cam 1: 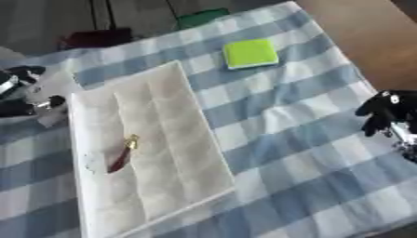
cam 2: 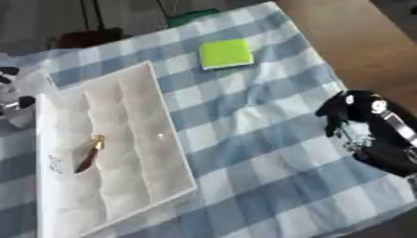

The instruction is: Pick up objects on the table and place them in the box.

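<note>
A flat white box with long shallow compartments lies on the blue and white checked cloth. Inside it, near its left side, rests a thin dark red stick with a gold end. A lime green square pad sits on the cloth beyond the box, at the upper middle. My right hand hovers over the cloth at the right edge, fingers curled downward and holding nothing. My left hand shows at the left edge beside the box's far corner; its fingers are blurred.
The bare wooden table top shows at the upper right, past the cloth's edge. A dark red thing and a green thing lie on the floor beyond the table's far edge.
</note>
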You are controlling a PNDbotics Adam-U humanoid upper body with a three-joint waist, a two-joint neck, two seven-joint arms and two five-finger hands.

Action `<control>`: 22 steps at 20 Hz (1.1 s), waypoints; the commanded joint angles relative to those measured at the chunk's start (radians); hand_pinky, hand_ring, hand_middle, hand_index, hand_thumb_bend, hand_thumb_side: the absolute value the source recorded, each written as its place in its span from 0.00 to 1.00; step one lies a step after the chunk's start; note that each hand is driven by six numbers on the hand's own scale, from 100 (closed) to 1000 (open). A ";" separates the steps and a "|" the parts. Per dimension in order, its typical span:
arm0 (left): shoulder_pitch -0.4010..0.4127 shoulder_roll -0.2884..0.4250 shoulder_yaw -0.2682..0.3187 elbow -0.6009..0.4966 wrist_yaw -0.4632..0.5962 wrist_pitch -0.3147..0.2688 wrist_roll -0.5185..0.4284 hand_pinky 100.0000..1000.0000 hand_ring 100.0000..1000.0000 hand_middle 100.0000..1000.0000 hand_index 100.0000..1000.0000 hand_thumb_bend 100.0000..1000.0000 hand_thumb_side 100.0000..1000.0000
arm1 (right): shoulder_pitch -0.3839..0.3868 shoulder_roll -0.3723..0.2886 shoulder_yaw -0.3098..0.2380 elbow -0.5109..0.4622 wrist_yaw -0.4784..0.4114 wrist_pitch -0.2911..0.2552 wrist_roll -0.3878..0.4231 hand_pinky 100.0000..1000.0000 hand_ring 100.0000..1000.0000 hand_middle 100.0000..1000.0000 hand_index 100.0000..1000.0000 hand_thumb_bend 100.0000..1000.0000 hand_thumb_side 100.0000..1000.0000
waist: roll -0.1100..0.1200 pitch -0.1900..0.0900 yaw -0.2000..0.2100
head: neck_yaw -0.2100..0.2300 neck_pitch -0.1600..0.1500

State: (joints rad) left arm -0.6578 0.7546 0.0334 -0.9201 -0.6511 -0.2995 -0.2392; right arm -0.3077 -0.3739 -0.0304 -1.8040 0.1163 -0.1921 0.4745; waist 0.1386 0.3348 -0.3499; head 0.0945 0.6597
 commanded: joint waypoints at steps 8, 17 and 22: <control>-0.016 0.023 0.003 -0.031 -0.089 0.013 -0.001 0.88 0.83 0.88 0.99 0.88 0.78 | -0.008 -0.010 -0.005 -0.018 0.002 -0.003 0.004 0.48 0.39 0.56 0.63 0.00 0.55 | -0.009 -0.014 0.002 | -0.007 -0.008; -0.015 0.026 0.010 -0.054 -0.148 0.037 0.141 0.91 0.88 0.90 0.98 0.91 0.74 | -0.008 -0.010 -0.005 -0.019 0.001 -0.003 0.005 0.48 0.39 0.56 0.63 0.00 0.55 | -0.009 -0.013 0.003 | -0.010 -0.007; -0.013 0.022 -0.001 -0.032 -0.173 0.029 0.119 0.92 0.88 0.89 0.99 0.91 0.80 | -0.008 -0.009 -0.006 -0.019 0.001 -0.004 0.006 0.48 0.39 0.56 0.63 0.00 0.55 | -0.009 -0.012 0.002 | -0.011 -0.007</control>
State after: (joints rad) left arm -0.6587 0.7467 0.0283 -0.9484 -0.8157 -0.2684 -0.1138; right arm -0.3077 -0.3736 -0.0304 -1.8040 0.1163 -0.1947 0.4775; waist 0.1381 0.3385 -0.3490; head 0.0859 0.6597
